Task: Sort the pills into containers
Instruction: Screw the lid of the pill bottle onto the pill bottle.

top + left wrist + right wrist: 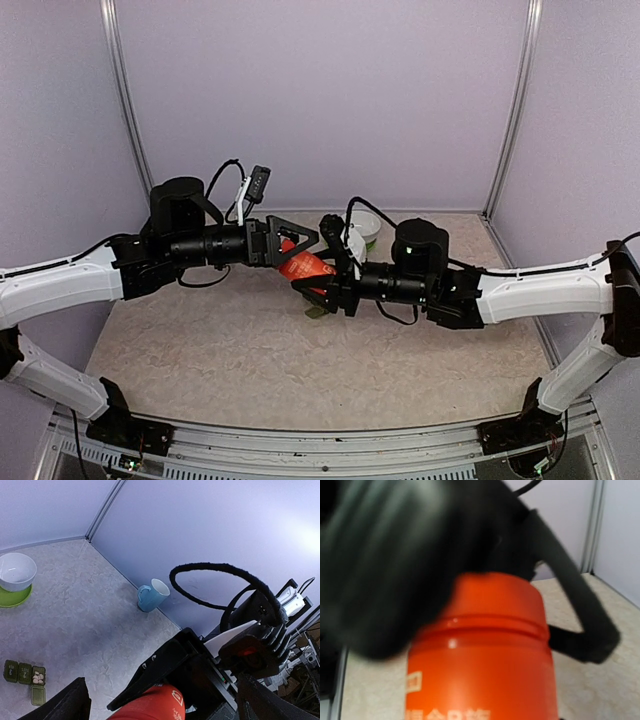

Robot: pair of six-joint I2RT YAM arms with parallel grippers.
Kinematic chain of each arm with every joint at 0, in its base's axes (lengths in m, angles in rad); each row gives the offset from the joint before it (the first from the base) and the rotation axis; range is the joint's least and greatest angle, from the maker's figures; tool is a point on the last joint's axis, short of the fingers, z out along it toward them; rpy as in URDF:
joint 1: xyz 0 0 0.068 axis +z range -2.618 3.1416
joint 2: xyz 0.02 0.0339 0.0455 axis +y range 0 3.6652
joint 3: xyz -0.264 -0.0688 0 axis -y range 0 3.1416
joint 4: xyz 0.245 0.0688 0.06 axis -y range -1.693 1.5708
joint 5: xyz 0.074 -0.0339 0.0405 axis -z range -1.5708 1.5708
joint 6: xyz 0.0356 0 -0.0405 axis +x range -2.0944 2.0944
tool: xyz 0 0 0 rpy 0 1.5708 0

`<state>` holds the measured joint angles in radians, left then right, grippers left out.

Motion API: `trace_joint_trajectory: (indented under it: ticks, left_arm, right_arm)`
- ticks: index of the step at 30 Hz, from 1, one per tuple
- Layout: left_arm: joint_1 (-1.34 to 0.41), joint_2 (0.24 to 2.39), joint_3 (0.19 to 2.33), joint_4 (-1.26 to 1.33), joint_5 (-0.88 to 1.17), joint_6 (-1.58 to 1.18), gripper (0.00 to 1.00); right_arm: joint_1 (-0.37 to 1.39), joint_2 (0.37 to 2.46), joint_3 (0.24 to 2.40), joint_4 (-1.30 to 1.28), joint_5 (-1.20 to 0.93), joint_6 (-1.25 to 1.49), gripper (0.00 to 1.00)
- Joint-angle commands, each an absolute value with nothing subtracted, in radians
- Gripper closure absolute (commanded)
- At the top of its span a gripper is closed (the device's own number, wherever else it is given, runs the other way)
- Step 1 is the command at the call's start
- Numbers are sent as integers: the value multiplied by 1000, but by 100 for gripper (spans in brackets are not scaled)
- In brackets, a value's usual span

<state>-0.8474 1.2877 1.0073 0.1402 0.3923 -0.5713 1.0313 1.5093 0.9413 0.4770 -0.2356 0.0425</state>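
Beige table, lilac walls; arms meet mid-air w/ red bottle between, prob. to open it. Right gripper pinches its base; left gripper straddles the top, can't tell if clamped. Containers lie below, one compartment open w/ pills.
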Motion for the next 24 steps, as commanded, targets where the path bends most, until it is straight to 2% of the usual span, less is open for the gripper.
trace_joint_trajectory:
  ticks: [1, 10, 15, 24]
  left_arm:
    - [-862, 1291, 1071, 209, 466, -551, 1]
    - [-842, 1294, 1051, 188, 449, -557, 1]
    - [-841, 1301, 1039, 187, 460, -561, 1]
    - [-851, 1301, 1043, 192, 476, -558, 1]
  right_arm:
    - [1044, 1549, 966, 427, -276, 23, 81]
    - [1031, 1435, 907, 460, -238, 19, 81]
    - [996, 1378, 890, 462, -145, 23, 81]
    - [968, 1417, 905, 455, -133, 34, 81]
